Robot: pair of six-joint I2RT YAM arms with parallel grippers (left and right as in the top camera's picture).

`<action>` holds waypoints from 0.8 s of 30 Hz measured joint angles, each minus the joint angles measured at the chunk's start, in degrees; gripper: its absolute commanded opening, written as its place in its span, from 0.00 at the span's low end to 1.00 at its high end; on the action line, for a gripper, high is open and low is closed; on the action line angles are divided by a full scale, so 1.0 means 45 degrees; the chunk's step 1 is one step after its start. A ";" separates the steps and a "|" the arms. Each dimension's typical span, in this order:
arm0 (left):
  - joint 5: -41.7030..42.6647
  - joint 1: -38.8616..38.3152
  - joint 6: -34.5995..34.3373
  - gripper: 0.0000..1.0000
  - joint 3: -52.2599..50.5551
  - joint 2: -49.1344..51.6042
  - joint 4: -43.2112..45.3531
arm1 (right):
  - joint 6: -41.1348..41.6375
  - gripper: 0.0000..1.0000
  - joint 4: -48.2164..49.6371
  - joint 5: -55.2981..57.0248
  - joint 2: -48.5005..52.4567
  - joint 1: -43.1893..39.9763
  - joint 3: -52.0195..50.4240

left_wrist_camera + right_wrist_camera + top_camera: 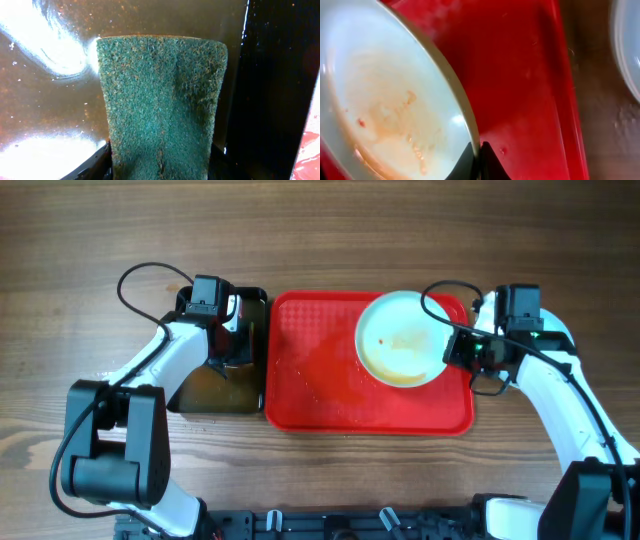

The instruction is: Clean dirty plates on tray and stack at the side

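One plate point(400, 340), pale with orange smears, stands tilted over the right part of the red tray point(320, 390). My right gripper point(455, 350) is shut on its right rim. In the right wrist view the two dark fingertips pinch the rim of the plate point(390, 100) at my right gripper point(480, 157), above the tray point(530, 90). My left gripper point(228, 330) is down in the black bin, shut on a green sponge point(160, 100). In the left wrist view the sponge fills the space between the fingers of my left gripper point(160, 162).
The black bin point(215, 390) with brownish water point(45, 100) lies just left of the tray; its dark wall point(275, 90) is close beside the sponge. A pale rounded rim point(627, 45) shows on the wooden table right of the tray.
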 measured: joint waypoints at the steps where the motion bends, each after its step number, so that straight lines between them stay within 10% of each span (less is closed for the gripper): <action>1: 0.0000 0.0000 0.0000 0.49 0.0000 0.0000 0.0000 | 0.0359 0.04 -0.0291 0.0617 0.0000 0.0005 0.0000; 24: 0.0000 0.0000 0.0000 0.48 0.0000 0.0000 0.0015 | 0.0549 0.04 -0.0670 0.0869 0.0000 0.0617 0.0034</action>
